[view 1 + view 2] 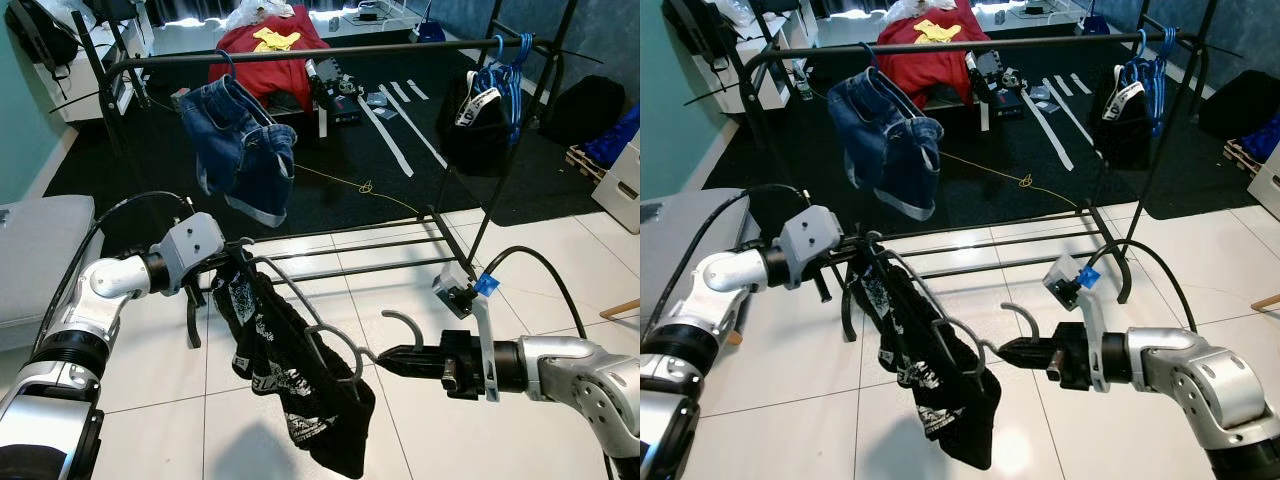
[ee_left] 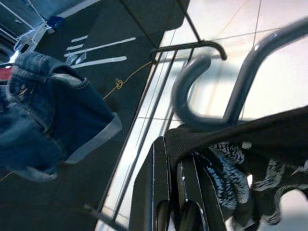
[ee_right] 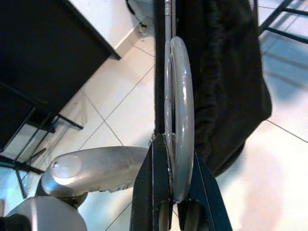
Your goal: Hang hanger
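Left eye view, rail (image 1: 330, 52): well above and ahead of us.
Hanger (image 1: 300, 310): carries black shorts (image 1: 290, 370), slanting between both arms.
Left gripper (image 1: 235, 262): jaws pinching upper end.
Right gripper (image 1: 385, 357): jaws pinching below hook (image 1: 405, 322), so nearer.

The black garment (image 1: 290, 375) hides the grey hanger's lower bar, and the left gripper's (image 1: 238, 252) fingertips.

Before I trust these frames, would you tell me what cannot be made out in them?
- Grey hanger: its lower bar is hidden by the black garment in the eye views.
- Garment print: too small to read.
- Left gripper: jaws wrapped in cloth in the left wrist view.
- Clothes rack: base partly hidden by the left gripper.
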`<state>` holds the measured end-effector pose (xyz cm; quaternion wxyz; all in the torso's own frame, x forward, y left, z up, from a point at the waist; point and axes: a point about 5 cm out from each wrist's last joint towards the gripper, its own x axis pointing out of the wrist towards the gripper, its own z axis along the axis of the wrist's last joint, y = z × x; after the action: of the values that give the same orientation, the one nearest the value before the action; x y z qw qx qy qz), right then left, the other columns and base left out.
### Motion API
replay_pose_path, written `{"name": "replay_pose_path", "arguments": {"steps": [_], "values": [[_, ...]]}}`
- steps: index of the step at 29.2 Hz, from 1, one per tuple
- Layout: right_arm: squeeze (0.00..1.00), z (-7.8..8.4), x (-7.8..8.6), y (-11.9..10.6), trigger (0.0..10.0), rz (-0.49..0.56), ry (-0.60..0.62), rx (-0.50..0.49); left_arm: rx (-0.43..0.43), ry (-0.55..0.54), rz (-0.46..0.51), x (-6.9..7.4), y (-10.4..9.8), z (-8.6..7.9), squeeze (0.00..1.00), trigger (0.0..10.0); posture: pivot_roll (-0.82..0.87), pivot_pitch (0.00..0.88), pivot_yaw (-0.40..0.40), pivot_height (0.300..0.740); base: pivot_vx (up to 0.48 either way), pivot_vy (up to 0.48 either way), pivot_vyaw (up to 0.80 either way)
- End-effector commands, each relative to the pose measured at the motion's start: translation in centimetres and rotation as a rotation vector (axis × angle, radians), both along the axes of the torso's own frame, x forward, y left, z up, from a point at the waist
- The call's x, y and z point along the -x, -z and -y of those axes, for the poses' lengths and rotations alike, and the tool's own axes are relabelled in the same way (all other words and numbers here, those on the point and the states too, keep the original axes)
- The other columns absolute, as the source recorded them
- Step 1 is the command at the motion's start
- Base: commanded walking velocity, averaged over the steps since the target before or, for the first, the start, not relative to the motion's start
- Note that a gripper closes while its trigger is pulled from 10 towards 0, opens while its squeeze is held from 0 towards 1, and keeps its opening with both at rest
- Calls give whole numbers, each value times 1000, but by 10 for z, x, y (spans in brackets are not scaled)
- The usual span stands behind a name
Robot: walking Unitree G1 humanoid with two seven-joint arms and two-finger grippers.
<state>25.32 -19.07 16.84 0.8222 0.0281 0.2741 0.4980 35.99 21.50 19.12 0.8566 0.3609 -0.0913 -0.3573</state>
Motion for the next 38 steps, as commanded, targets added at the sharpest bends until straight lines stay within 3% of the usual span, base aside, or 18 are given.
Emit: {"name": "replay_pose_path", "arguments": {"steps": [1,7,17,26,38], "values": [[0,4,2,7,0,-40,28,24,2,-62,65,-1,-15,-15,0,0,9,120,82,740,0,0,0],[0,6,0,3,0,-22,51,22,2,-82,82,-1,-19,-19,0,0,8,120,79,740,0,0,0],[0,2,3,14,0,-88,25,34,13,-73,120,-7,-28,-9,0,0,4,118,81,740,0,0,0],[0,5,2,26,0,-149,25,50,18,22,188,-6,-41,8,0,0,6,117,74,740,0,0,0],[0,11,4,37,0,-197,48,60,-17,80,234,-2,-54,7,0,0,9,118,76,740,0,0,0]]}}
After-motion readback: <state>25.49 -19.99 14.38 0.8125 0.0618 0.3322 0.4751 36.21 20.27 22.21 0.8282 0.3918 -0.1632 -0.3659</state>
